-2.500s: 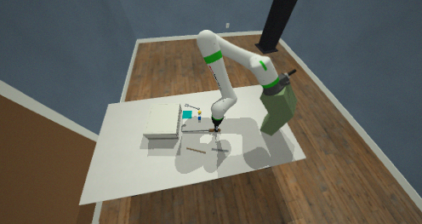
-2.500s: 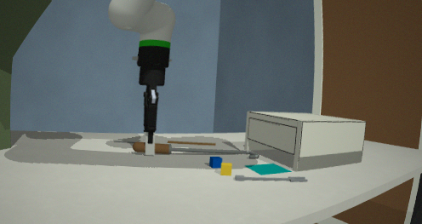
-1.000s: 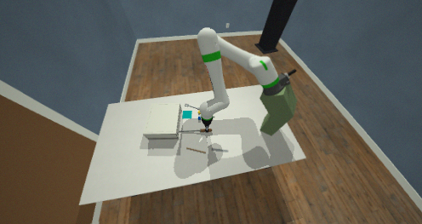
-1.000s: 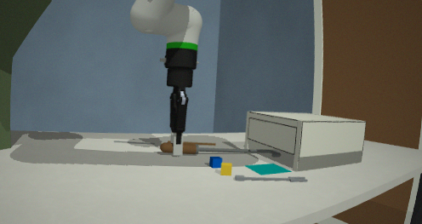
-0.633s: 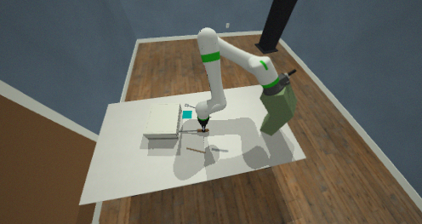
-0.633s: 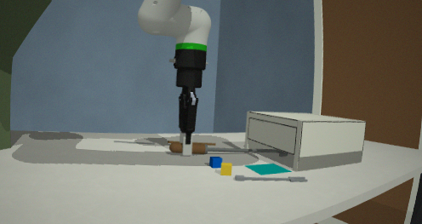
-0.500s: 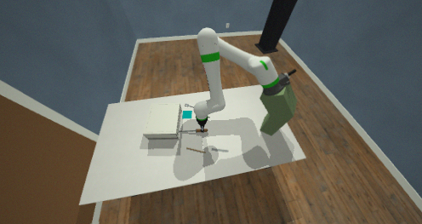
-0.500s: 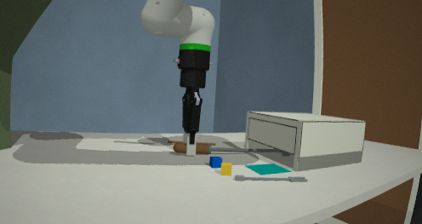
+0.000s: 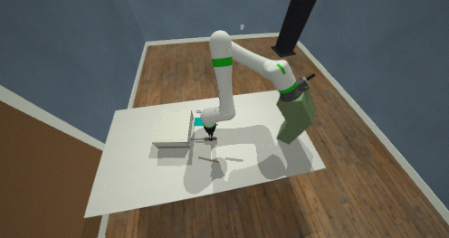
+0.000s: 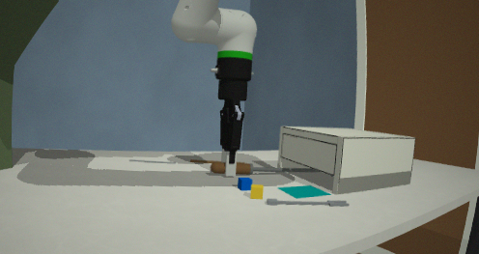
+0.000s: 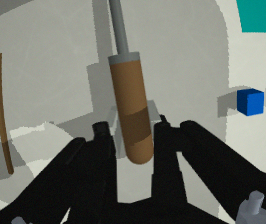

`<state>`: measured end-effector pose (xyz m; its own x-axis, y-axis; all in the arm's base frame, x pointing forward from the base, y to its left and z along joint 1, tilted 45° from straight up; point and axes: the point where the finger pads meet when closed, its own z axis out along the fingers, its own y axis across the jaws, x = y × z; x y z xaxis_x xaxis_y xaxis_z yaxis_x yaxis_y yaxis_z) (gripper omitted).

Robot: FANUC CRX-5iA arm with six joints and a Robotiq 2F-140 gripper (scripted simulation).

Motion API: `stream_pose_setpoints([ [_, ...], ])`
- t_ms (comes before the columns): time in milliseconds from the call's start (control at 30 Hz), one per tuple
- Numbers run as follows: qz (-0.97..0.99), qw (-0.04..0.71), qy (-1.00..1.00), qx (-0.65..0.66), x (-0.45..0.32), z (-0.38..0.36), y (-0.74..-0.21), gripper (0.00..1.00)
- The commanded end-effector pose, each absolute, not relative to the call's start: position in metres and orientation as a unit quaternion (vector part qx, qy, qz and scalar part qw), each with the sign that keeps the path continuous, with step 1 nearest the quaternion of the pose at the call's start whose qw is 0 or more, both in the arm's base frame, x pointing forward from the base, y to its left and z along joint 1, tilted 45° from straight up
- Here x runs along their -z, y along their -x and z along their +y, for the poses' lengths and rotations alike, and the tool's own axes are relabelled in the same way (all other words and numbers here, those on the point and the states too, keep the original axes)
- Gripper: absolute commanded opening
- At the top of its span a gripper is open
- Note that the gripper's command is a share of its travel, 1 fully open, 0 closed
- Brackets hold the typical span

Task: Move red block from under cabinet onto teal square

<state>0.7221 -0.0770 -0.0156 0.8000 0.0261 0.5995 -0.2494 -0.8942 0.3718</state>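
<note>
My gripper stands upright over the table, shut on the brown handle of a long tool. The tool's grey rod lies low on the table and runs toward the gap under the white cabinet. In the top view the gripper is just right of the cabinet. The red block is not visible in any view.
A blue block and a yellow block sit near the teal square. A grey bar tool lies toward the table's front edge. A thin brown stick and a thin grey rod lie farther out on the table.
</note>
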Motion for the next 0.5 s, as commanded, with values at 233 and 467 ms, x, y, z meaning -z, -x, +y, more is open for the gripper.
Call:
stream_pose_setpoints([
  [233, -0.061, 0.222, -0.923, -0.309, 0.002, -0.076, -0.741, 0.00],
  [467, -0.061, 0.222, -0.923, -0.309, -0.008, -0.076, -0.754, 0.00],
])
